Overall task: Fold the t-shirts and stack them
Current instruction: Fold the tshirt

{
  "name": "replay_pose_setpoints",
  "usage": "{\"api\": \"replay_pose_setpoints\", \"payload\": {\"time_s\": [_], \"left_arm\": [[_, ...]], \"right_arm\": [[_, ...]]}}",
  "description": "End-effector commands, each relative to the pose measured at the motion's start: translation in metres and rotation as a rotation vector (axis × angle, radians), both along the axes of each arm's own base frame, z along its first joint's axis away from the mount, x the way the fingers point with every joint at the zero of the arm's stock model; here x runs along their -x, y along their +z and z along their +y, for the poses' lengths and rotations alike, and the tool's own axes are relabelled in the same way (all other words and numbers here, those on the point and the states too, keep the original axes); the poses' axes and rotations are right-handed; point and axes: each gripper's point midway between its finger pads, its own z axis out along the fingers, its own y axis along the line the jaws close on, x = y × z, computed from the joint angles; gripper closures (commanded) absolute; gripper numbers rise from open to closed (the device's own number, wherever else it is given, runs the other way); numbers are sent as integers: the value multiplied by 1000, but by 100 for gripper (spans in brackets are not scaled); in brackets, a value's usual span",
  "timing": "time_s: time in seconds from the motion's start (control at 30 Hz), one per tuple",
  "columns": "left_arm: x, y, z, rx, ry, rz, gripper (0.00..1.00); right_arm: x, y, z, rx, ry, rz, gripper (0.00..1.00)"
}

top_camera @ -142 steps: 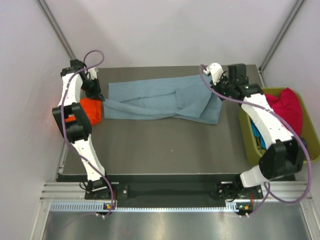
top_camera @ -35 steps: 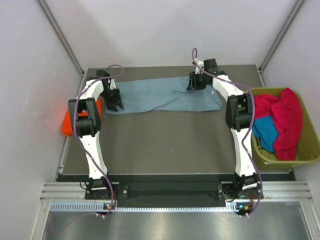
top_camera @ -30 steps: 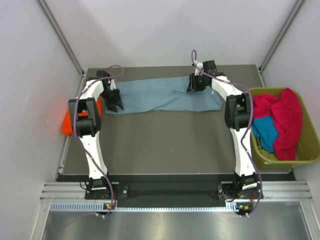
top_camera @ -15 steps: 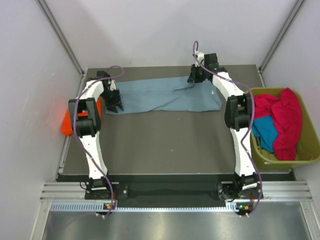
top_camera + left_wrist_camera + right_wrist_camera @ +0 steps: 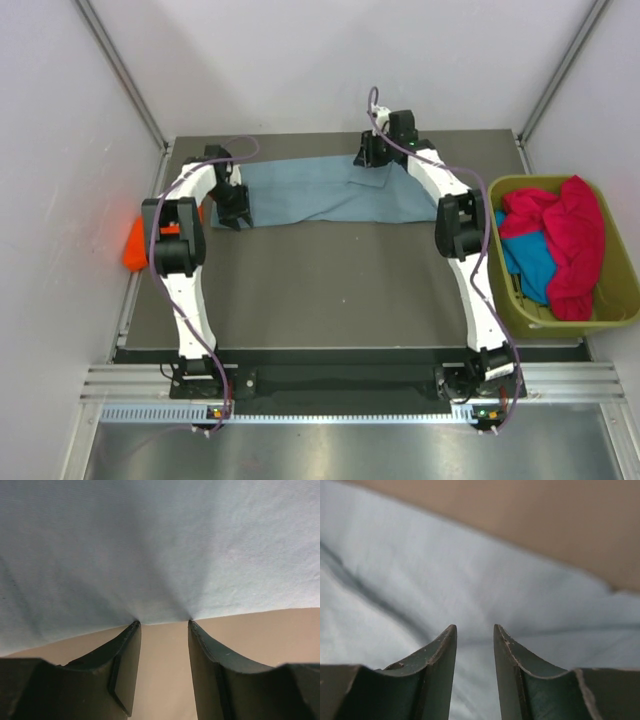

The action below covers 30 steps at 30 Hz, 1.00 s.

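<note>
The grey-blue t-shirt (image 5: 330, 192) is lying flat as a long strip across the far part of the tabletop (image 5: 330, 290). Your left jaws are sitting at its left end. They are standing partly apart, and their tips are touching the edge of the cloth, which is wrinkling a little there. You are seeing bare tabletop in the gap between them, so they are not squeezing the shirt. Your right jaws are hanging over the far edge of the same shirt, a bit right of its middle. They are standing apart too, with a narrow gap. Only blue cloth is showing through that gap, and nothing is caught in it.

The orange-red t-shirt (image 5: 133, 248) is lying bunched at the left edge of the tabletop, partly hiding behind your left arm (image 5: 168, 250). The crimson-pink t-shirt (image 5: 575, 235) and the teal t-shirt (image 5: 530, 262) are lying heaped in the olive-green bin (image 5: 560, 318), which is sitting just beside the right edge of the tabletop. The pink one is lying mostly on top of the teal one.
</note>
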Motion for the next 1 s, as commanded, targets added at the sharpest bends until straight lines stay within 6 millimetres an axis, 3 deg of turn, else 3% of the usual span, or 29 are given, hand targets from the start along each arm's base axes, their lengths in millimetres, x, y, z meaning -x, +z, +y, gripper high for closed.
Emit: {"api": "replay_pose_setpoints", "payload": {"time_s": [0.0,0.03,0.07,0.1,0.3,0.43,0.8,0.97], "left_arm": [[0,24,-1,-4,-10,-52,52],[-1,25,-2,-3,-9,-57,52],[-2,24,-2,-1,-8,-57,52],[-2,24,-2,1,-5,-56,52],[-8,23,-3,4,20,-58,54],[-9,20,-2,3,23,-52,54],[-12,19,-2,-3,25,-56,54],[-14,19,-2,2,25,-56,54]], "right_arm": [[25,47,-13,-25,5,13,64],[32,58,-20,-27,3,12,65],[41,40,-34,-11,-16,67,65],[47,37,-42,3,-19,81,65],[55,35,-70,70,-47,87,65],[53,32,-71,78,-51,87,65],[62,-7,-66,89,-34,173,68],[59,-16,-66,96,-36,181,68]]}}
